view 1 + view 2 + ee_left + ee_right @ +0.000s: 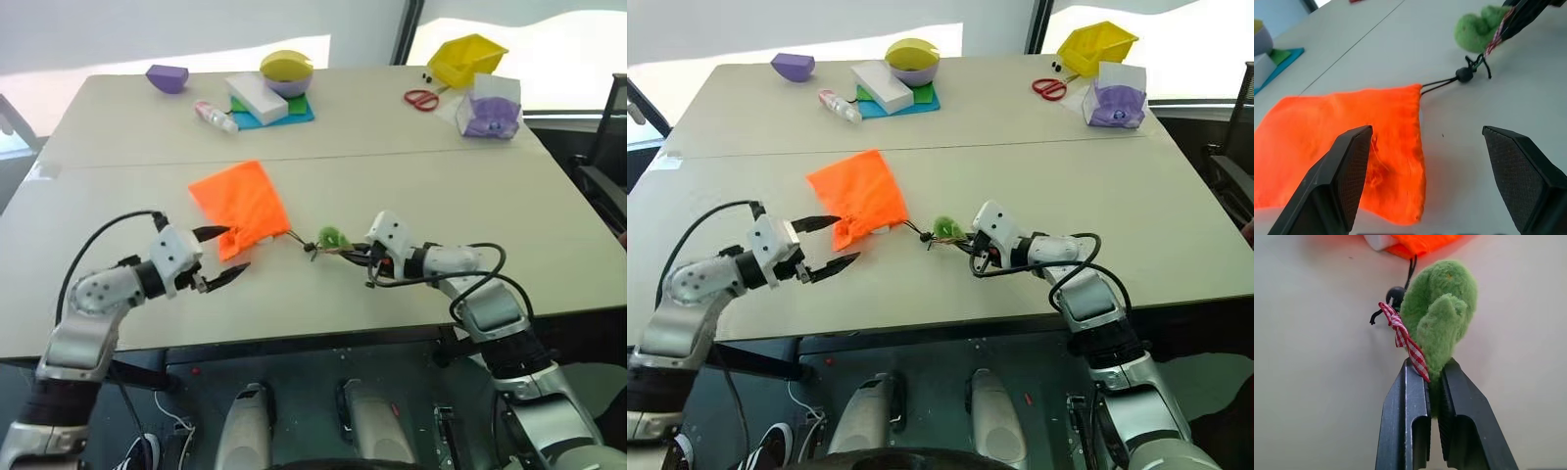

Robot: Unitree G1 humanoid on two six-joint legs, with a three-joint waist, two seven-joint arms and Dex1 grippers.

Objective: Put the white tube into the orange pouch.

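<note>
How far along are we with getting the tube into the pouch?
Nearly done: the white tube barely shows at the orange pouch mouth. The right gripper pinches the green plush charm on the cord; the left gripper is open beside the pouch. Left: cinching.

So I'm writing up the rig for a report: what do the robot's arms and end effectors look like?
Both arms are silver-grey metal segments with black joints. A loose black cable loops outside each forearm. The left end effector has a white block housing and two tapering black fingers with finely textured inner pads. The right end effector has the same white housing and dark, flat-sided fingers.
</note>
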